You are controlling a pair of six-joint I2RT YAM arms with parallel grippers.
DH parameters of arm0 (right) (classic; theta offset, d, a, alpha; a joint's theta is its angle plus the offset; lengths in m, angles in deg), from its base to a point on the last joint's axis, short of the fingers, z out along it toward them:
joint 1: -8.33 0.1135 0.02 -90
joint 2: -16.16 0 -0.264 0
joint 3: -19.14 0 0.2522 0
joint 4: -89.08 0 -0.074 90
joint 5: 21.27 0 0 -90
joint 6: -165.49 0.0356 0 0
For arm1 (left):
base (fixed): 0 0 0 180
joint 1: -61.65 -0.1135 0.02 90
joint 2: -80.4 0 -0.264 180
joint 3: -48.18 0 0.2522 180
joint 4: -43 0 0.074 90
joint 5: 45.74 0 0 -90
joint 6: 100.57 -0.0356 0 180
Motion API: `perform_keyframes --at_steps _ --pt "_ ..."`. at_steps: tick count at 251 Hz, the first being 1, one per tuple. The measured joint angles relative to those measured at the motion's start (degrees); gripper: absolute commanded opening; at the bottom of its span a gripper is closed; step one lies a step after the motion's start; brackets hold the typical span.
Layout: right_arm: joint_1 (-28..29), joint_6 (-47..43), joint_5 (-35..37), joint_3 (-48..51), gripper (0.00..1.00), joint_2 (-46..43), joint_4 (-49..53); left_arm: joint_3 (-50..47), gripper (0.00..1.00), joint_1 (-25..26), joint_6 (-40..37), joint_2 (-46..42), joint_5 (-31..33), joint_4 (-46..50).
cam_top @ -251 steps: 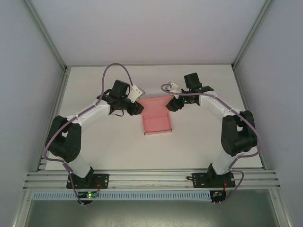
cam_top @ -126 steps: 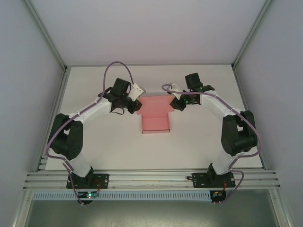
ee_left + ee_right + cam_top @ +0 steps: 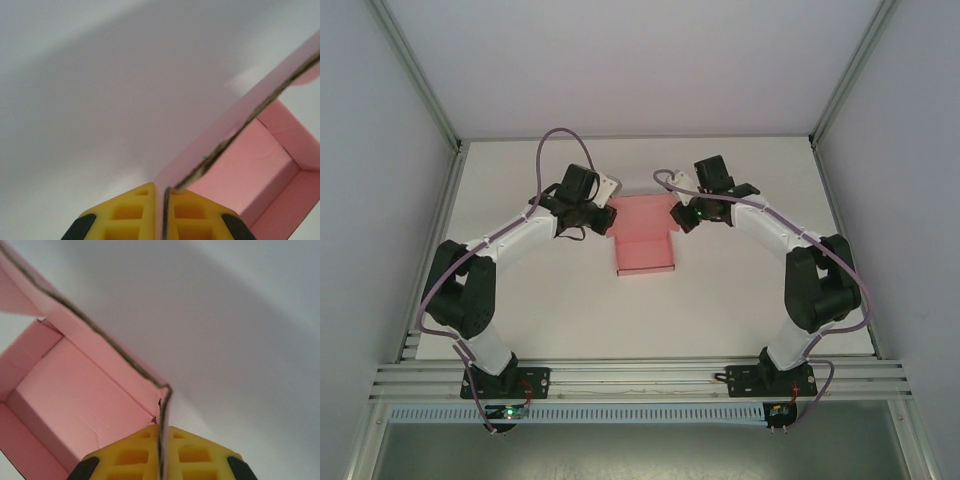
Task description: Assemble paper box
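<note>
The pink paper box (image 3: 645,238) lies mid-table, partly folded, its tray toward the arms and its wide lid panel at the back. My left gripper (image 3: 606,215) is shut on the left edge of that lid panel; in the left wrist view the card edge (image 3: 235,135) runs up from between my yellow fingers (image 3: 135,215), with the box's pink inside (image 3: 260,165) to the right. My right gripper (image 3: 678,213) is shut on the lid's right edge; in the right wrist view the card edge (image 3: 100,335) enters between my yellow fingers (image 3: 200,460), the open tray (image 3: 75,405) to the left.
The white table (image 3: 560,310) is ringed by grey walls and an aluminium frame, with a rail (image 3: 640,378) along the near edge where both arm bases sit. Purple cables (image 3: 560,145) loop above each wrist.
Both grippers have closed on the lid's side edges. The right gripper has barely moved, the left one has moved slightly up, and the box has shifted a little to the left and back.
</note>
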Motion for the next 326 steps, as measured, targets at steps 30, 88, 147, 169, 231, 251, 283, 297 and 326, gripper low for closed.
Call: perform_keyframes --at_steps 30,88,147,169,231,251,283,297,326 --pt "1.7 9.0 4.2 2.4 0.00 -1.2 -5.0 1.1 0.00 1.8 5.0 0.0 5.8 -0.1" --pt "3.7 26.0 7.9 7.8 0.00 -1.8 -17.1 1.2 0.00 4.9 14.1 0.0 16.6 -1.9" --pt "8.0 35.0 15.3 10.5 0.00 -3.7 -23.2 0.9 0.00 7.0 24.9 0.0 26.9 -4.6" --pt "9.2 37.1 18.3 12.6 0.00 -5.4 -25.7 -0.3 0.00 7.6 27.7 0.0 28.2 -7.6" --pt "10.8 39.3 23.4 15.3 0.00 -5.7 -30.5 -4.7 0.00 8.5 31.2 0.0 29.7 -15.6" --pt "10.8 39.1 24.0 15.3 0.00 -5.2 -31.9 -6.2 0.00 8.6 31.2 0.1 29.7 -19.1" --pt "10.8 38.9 24.7 15.5 0.00 -3.8 -34.4 -8.4 0.00 8.7 31.1 0.3 29.9 -23.4" --pt "10.8 38.9 24.7 16.1 0.00 -3.3 -36.2 -10.0 0.00 8.7 31.0 0.3 29.8 -25.9" --pt "10.8 38.6 24.3 17.9 0.00 -2.2 -39.0 -13.3 0.00 8.7 30.8 0.5 29.6 -30.3"
